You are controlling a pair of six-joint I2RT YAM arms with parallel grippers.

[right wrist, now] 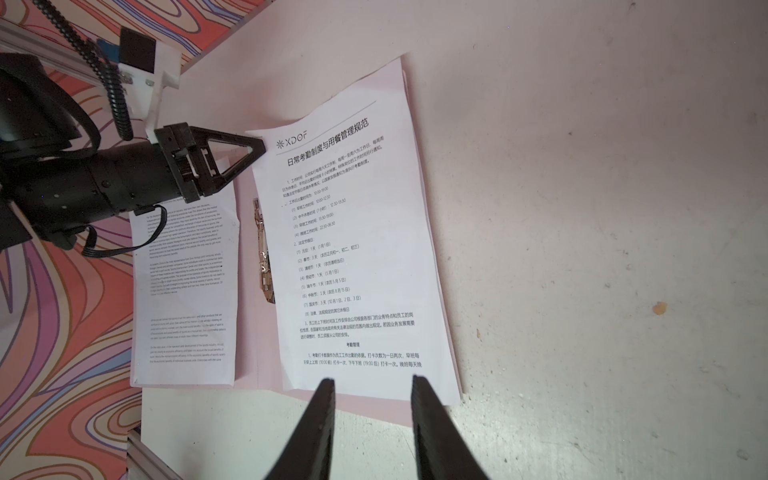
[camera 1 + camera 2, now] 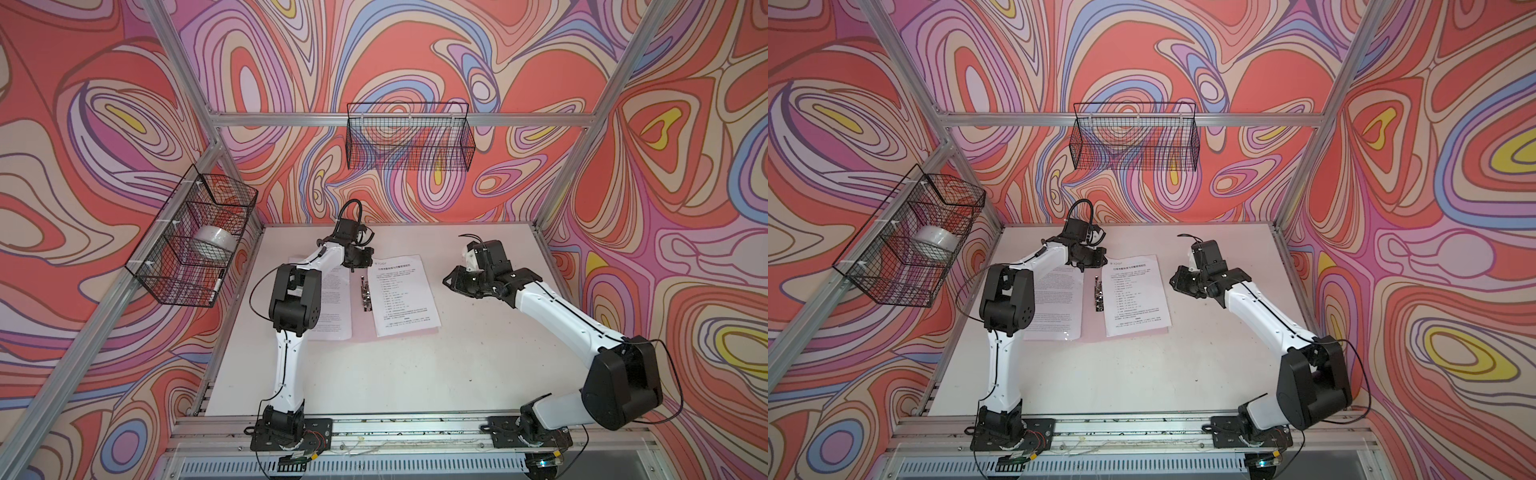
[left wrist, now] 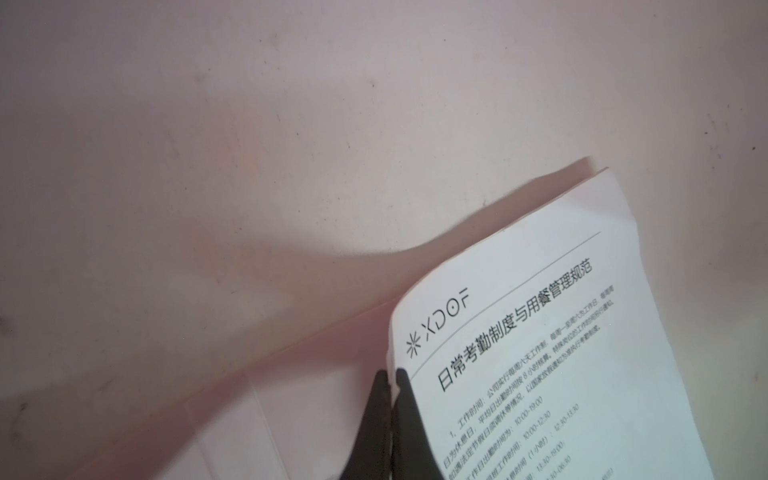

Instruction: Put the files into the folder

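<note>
A white printed paper sheet (image 3: 540, 353) on the pale pink cardstock folder (image 1: 257, 340) is being corner-pinched by the left gripper (image 3: 392, 376), the right gripper (image 1: 372, 380) being held apart; slow flat sliding is being advised

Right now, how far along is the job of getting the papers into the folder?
Done: the folder lies open, with the left sheet and the right sheet on its two halves. In hand: the left claw is shut on the right sheet's far inner corner. The right claw is open, empty. Left: likely nudging the right sheet into place.

Swirl-patterned walls (image 2: 415, 50), aluminium frame (image 2: 291, 119), white tabletop (image 2: 415, 374)
</note>
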